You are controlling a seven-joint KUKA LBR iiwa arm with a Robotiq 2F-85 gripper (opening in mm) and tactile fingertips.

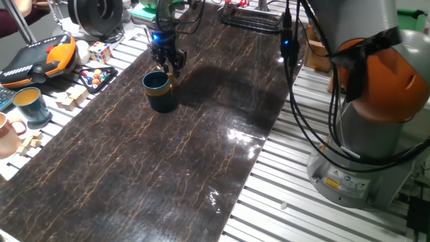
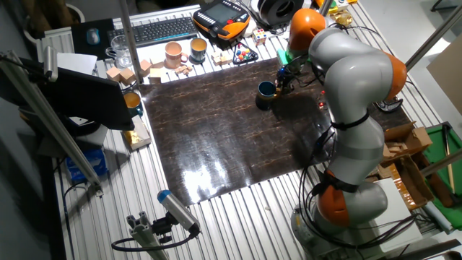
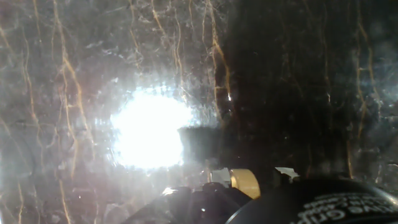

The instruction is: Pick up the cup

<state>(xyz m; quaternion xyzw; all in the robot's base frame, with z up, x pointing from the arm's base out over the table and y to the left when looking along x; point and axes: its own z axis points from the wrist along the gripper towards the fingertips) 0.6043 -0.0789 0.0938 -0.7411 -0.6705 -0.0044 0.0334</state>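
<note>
The cup (image 1: pixel 160 93) is a dark teal glossy mug with a tan band. It stands upright on the dark marbled mat (image 1: pixel 168 168) near its far left side, and it also shows in the other fixed view (image 2: pixel 266 94). My gripper (image 1: pixel 170 67) hangs just behind and above the cup's rim on its handle side, fingers pointing down and slightly apart, holding nothing. In the hand view the mustard-tan handle (image 3: pixel 245 182) shows at the bottom edge, and the dark shape beside it is my gripper's own housing. A bright glare spot lies on the mat there.
Left of the mat stand a lighter blue-grey mug (image 1: pixel 30 104), a pinkish mug (image 1: pixel 8 134), wooden blocks (image 1: pixel 70 97), a Rubik's cube (image 1: pixel 99 52) and an orange teach pendant (image 1: pixel 37 57). The arm's base (image 1: pixel 363 134) and cables stand to the right. A keyboard (image 2: pixel 162 30) lies at the back.
</note>
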